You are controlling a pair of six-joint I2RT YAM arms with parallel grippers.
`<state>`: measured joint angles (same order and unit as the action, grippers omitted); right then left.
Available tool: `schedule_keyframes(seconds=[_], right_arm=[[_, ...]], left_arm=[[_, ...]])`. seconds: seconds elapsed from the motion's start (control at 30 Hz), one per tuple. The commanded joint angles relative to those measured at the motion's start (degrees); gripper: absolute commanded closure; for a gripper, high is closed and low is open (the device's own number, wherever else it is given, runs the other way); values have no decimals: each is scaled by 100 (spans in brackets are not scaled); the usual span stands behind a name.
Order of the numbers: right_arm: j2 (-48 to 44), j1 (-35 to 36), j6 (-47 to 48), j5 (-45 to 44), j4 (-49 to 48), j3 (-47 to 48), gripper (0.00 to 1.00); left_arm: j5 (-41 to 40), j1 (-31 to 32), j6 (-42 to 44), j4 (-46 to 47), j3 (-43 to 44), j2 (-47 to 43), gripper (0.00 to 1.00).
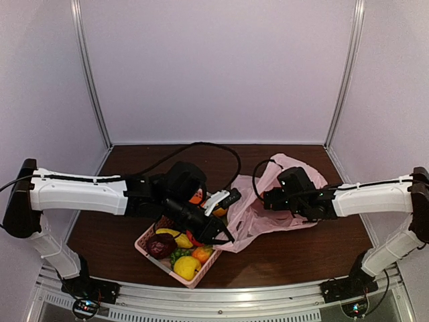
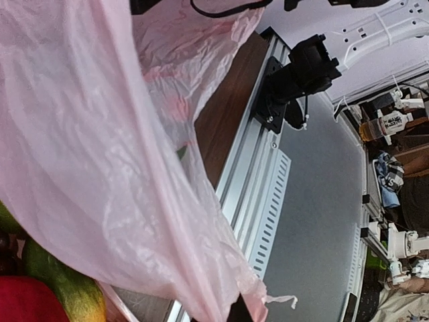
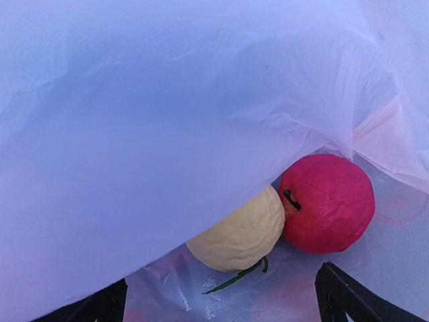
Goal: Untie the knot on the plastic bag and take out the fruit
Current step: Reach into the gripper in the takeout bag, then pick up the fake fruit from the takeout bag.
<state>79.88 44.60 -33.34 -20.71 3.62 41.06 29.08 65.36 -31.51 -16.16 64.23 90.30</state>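
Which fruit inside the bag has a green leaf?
The pale yellow fruit, left of the red apple, which shows only a dark stem.

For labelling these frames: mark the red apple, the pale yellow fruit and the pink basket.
red apple (image 3: 328,201): right wrist view, middle of its red skin.
pale yellow fruit (image 3: 238,235): right wrist view, middle of its visible bumpy side.
pink basket (image 1: 155,261): top view, its near-left wall.
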Motion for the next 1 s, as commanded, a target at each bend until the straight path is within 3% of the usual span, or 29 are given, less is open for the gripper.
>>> schedule_keyframes(seconds=[0.0, 0.53, 0.97], right_arm=[[600, -126, 13, -474, -195, 477, 1], [2237, -382, 179, -188, -1328, 1288, 1], [3354, -592, 352, 512, -1332, 2220, 1]], left_arm=[[331, 86, -2, 8, -168, -180, 100], [354, 123, -164, 215, -192, -276, 100], [424, 139, -366, 494, -187, -350, 100]])
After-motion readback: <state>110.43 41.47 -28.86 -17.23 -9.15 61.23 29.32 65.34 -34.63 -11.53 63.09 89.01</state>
